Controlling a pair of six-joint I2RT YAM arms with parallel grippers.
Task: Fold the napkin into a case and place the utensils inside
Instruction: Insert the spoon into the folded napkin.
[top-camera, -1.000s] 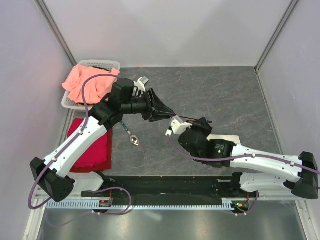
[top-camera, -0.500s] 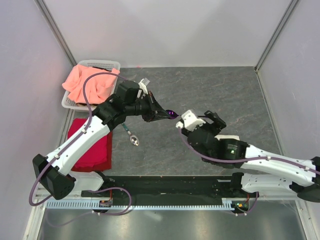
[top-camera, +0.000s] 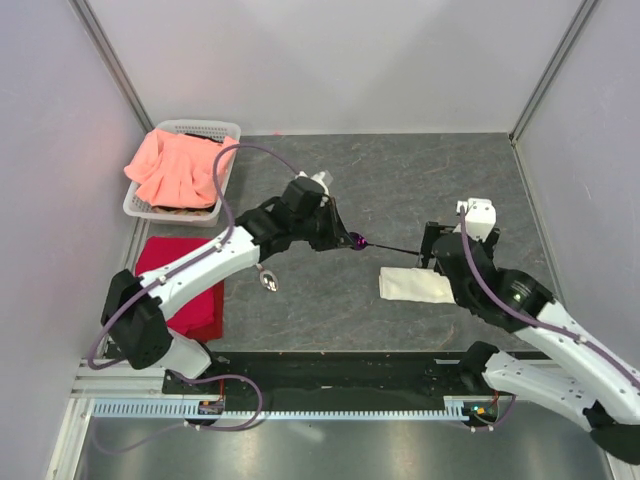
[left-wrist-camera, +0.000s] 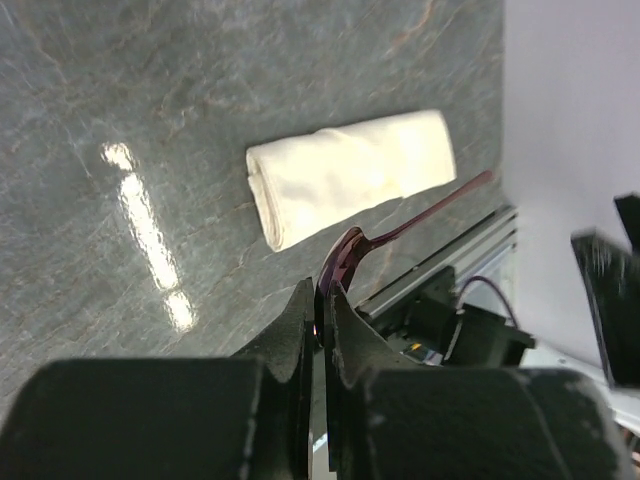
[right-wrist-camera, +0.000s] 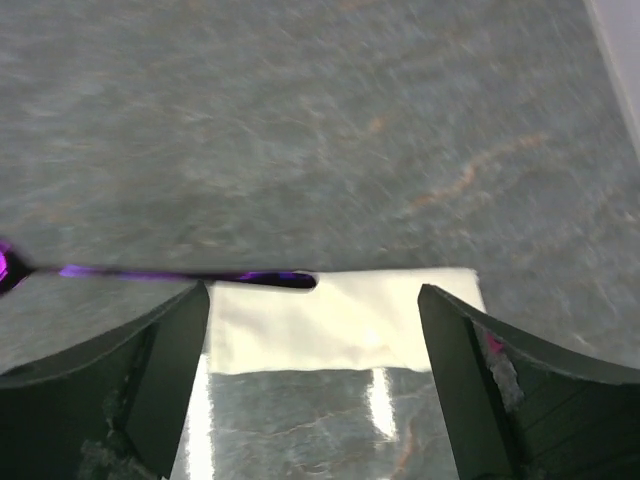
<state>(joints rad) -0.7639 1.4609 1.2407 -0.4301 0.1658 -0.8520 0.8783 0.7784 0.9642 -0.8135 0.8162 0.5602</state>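
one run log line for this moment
left hand: shut on purple utensil | right hand: open above case | spoon: on table

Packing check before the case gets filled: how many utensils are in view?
2. A purple utensil is clamped in the left gripper; a spoon lies beside the red cloth. More may be hidden.

1. The right gripper (right-wrist-camera: 315, 295) has its fingers spread wide, holding nothing.
2. The cream case (right-wrist-camera: 340, 325) lies flat on the grey counter (right-wrist-camera: 300, 120), between those fingers.
3. A slim purple utensil (right-wrist-camera: 180, 273) reaches in from the left, its tip over the case's far edge.
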